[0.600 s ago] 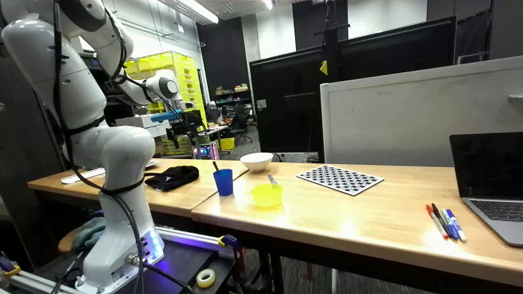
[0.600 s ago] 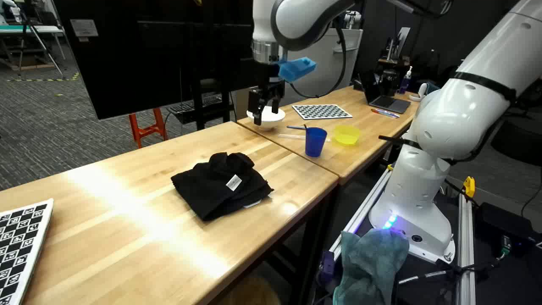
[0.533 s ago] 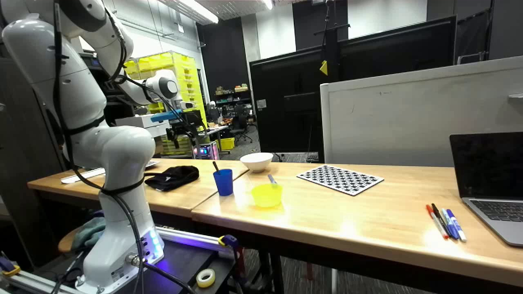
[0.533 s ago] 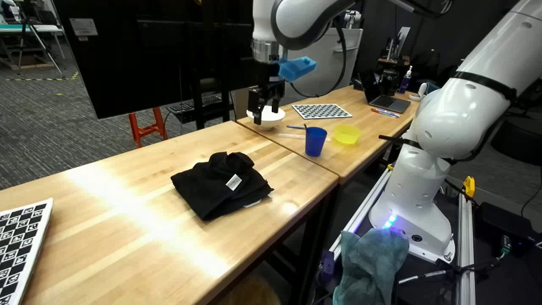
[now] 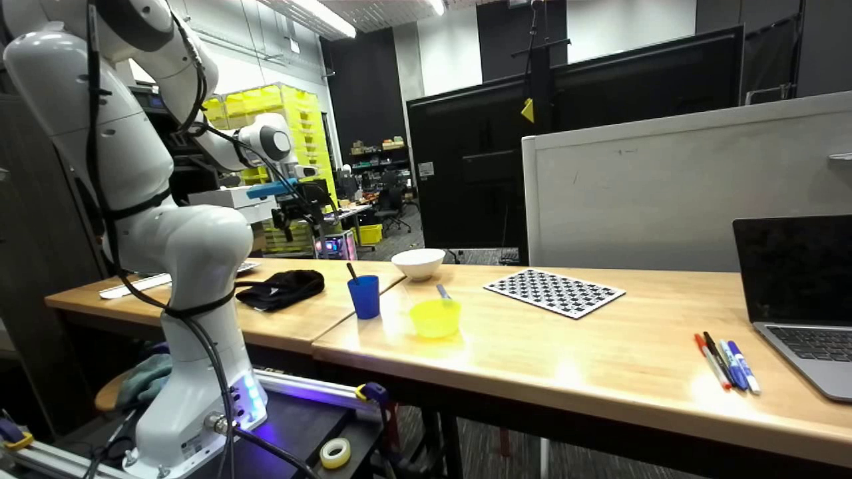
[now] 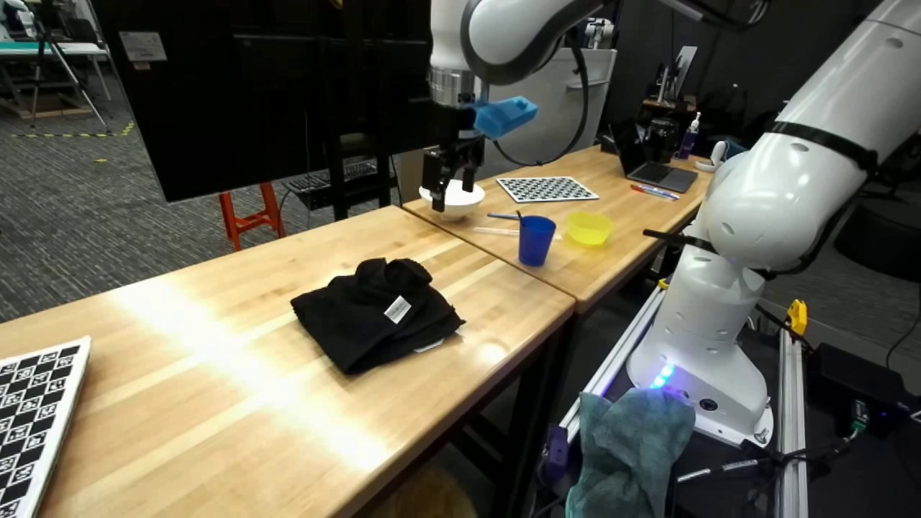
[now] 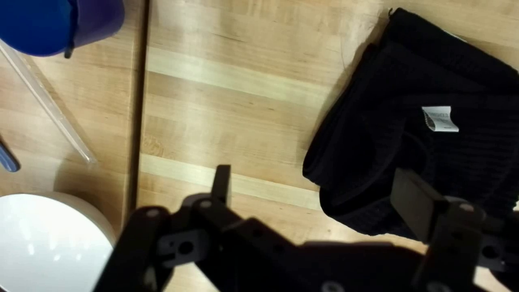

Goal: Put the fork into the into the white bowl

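Observation:
The white bowl (image 5: 418,263) stands at the back of the table in both exterior views (image 6: 461,203). It also shows at the lower left of the wrist view (image 7: 48,243). No fork can be made out for certain. A thin dark handle (image 5: 352,271) sticks out of the blue cup (image 5: 364,297); what it belongs to is hidden inside the cup. A clear stick (image 7: 48,103) and a blue-grey handle (image 7: 8,159) lie between cup and bowl. My gripper (image 7: 314,190) is open and empty, its jaws wide apart, above the table to the right of the bowl in the wrist view.
A black cloth (image 6: 374,316) lies on the table, partly under my right finger (image 7: 413,202) in the wrist view. A yellow bowl (image 5: 434,319) stands near the blue cup. Further along are a checkered board (image 5: 556,293), several pens (image 5: 725,362) and a laptop (image 5: 799,293).

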